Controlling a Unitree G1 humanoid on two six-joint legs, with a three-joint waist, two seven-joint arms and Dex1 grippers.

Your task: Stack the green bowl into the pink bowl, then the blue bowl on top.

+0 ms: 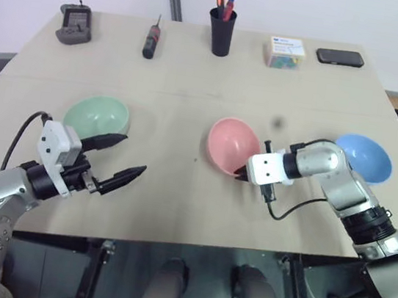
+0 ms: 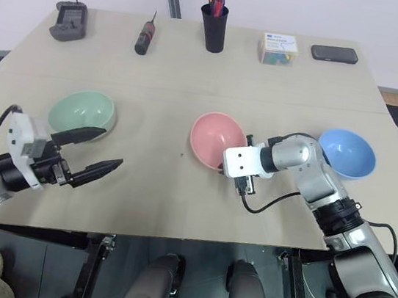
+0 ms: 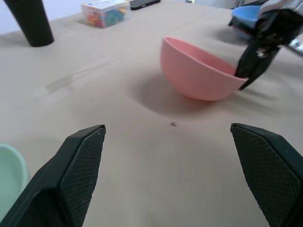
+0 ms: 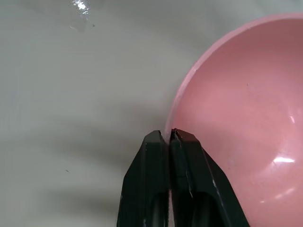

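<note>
Pinching the near rim of the pink bowl (image 1: 230, 145), the right gripper (image 4: 169, 135) has its two black fingers pressed tight together on the thin edge. That bowl is tipped up on one side, with its open face turned toward the right gripper, and it sits in the middle of the tan table (image 1: 193, 81).

Over on the robot's left, the left gripper (image 1: 118, 158) has its fingers spread wide apart and holds nothing. It hangs just above the table, right beside the green bowl (image 1: 97, 115), which sits flat near that arm.

On the robot's right, the blue bowl (image 1: 365, 157) rests behind the right arm, apart from the pink one.

Along the far edge of the table stand a black cup (image 1: 221, 30) with pens in it, a small box (image 1: 285, 52) of bright bits, a dark phone (image 1: 340, 58), a screwdriver (image 1: 152, 38) and a grey gadget (image 1: 75, 25).
</note>
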